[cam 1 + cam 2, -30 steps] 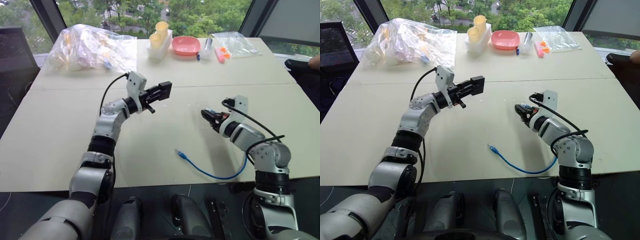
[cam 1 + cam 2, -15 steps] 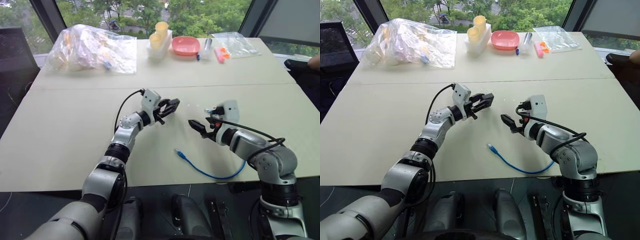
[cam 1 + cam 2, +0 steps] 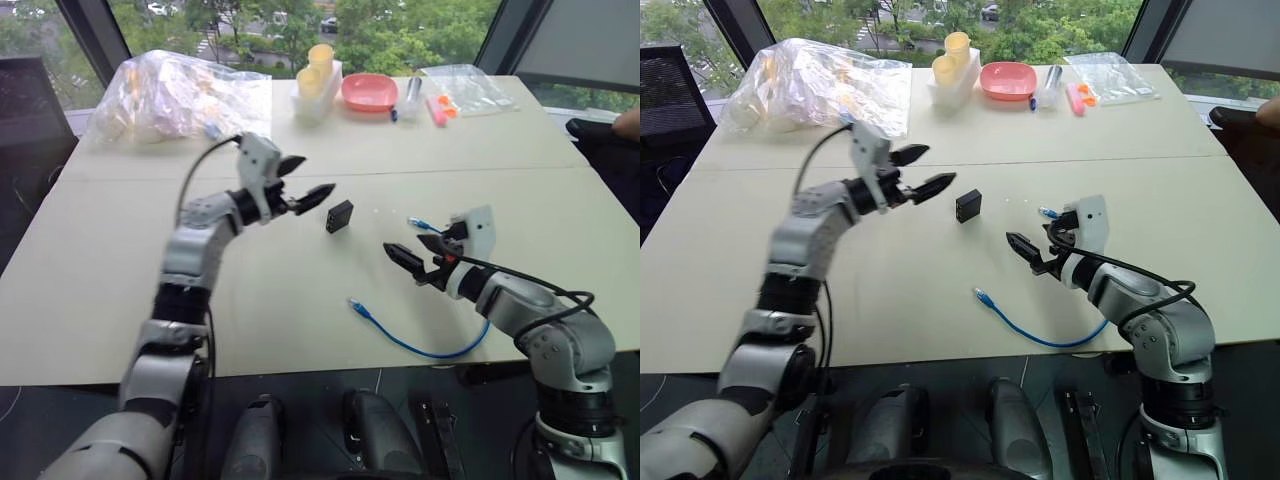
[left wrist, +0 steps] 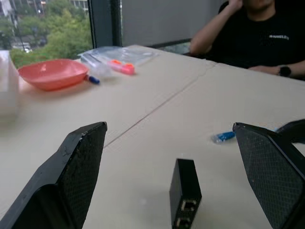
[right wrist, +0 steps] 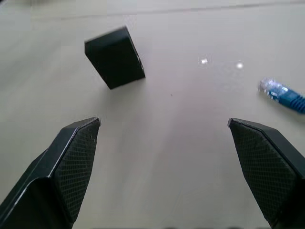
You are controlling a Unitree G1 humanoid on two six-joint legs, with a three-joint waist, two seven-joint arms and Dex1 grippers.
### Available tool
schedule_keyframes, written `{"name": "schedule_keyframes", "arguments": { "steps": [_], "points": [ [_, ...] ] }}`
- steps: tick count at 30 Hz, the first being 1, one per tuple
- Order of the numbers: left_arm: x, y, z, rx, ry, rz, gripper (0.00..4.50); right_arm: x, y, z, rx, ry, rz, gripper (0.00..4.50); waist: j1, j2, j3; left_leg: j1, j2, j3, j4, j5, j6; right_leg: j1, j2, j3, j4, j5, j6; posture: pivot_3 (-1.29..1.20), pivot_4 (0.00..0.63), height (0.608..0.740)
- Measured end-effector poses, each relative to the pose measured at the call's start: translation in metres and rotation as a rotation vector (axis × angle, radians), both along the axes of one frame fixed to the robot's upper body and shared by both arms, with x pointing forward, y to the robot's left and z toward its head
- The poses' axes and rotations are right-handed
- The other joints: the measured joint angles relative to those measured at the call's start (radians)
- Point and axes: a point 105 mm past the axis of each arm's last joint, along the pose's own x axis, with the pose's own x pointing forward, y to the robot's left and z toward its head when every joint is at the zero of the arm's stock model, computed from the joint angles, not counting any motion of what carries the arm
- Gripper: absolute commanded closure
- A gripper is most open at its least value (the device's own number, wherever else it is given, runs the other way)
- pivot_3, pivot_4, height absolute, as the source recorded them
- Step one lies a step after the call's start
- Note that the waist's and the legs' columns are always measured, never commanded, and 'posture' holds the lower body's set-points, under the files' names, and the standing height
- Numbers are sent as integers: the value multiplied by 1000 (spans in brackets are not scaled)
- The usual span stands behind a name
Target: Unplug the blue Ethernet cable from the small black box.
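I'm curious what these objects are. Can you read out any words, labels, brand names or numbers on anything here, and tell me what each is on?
Person's black shirt: a small pale chest print, too blurred to read.
Small black box: no label visible.
Clear bags and pink bowl: no readable text.

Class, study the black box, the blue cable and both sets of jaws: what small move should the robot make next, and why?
Probably draw both arms back. The small black box sits free, no cord in it, and the blue Ethernet cable lies apart with both plugs bare. The left gripper and right gripper have open, empty jaws, so the unplugging looks done.
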Motion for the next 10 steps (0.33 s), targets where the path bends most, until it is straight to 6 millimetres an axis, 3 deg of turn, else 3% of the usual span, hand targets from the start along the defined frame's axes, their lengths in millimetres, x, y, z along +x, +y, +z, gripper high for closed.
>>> {"name": "schedule_keyframes", "arguments": {
  "steps": [4,10],
  "points": [
    [-29,35,-20,17,146,69,28,-9,-16,4,-34,-72,-14,0,1,0,0,1,0,0,0,0,0,1,0,0,0,-2,-4,0,150,740],
    [-66,63,-58,45,304,172,28,-19,-40,12,-42,-169,-70,0,7,0,0,2,0,1,1,0,0,2,-1,0,0,-3,-3,0,150,740]
  ]
}}
